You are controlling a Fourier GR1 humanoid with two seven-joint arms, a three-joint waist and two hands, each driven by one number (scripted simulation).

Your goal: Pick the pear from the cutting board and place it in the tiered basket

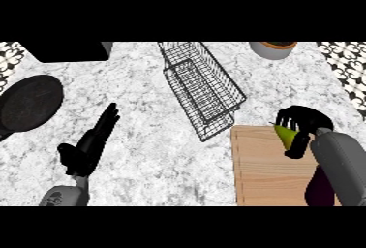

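head view looks steeply down on a speckled grey-and-white counter (143, 160). at the right side, the right hand (304, 123) sits over the top edge of the cutting board (268, 179), its black fingers (287, 117) curled down around the pear (287, 137) and the thumb coming in below, so the hand is clasped on the fruit. the pear shows yellow-green between fingers and thumb, its narrow end pointing up and to the left; whether it rests on the wood or is lifted off it cannot be told. the grey right forearm comes up from the lower right corner and hides part of the board. a dark purple object (318, 190) lies on the board beside that forearm, mostly covered, too hidden to name.

the left hand (89, 145) is at the lower left, fingers straight and pointing up and to the right, relaxed, holding nothing and well apart from the board.

the tiered basket (204, 89), a black wire frame, stands on the counter just up and left of the board's corner; nothing is visible in it. a black round pan (28, 104) lies at the left edge, a dark rectangular item (68, 51) at the top left, and a pale bowl-like vessel (273, 49) with an orange-brown inside at the top edge.
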